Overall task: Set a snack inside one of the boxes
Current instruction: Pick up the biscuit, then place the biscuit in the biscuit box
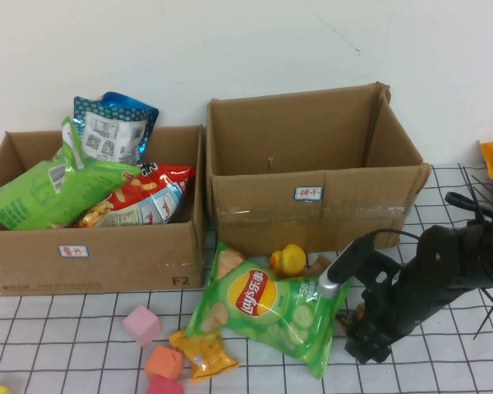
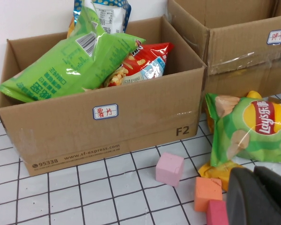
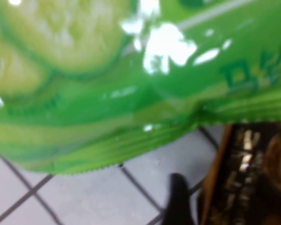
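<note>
we see the right gripper (image 1: 363, 341) at lower right beside the green chip bag (image 1: 267, 308) – grip unclear – left gripper (image 2: 260, 197) likewise unclear.

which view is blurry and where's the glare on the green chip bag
Right wrist view: the green chip bag fills the frame out of focus, with white glare patches across its upper middle; the right gripper sits low beside it. High view: sharp, evenly lit, only faint sheen on the bag. Left wrist view: clear on the left box, but the left gripper is a dark blur in the corner.
</note>
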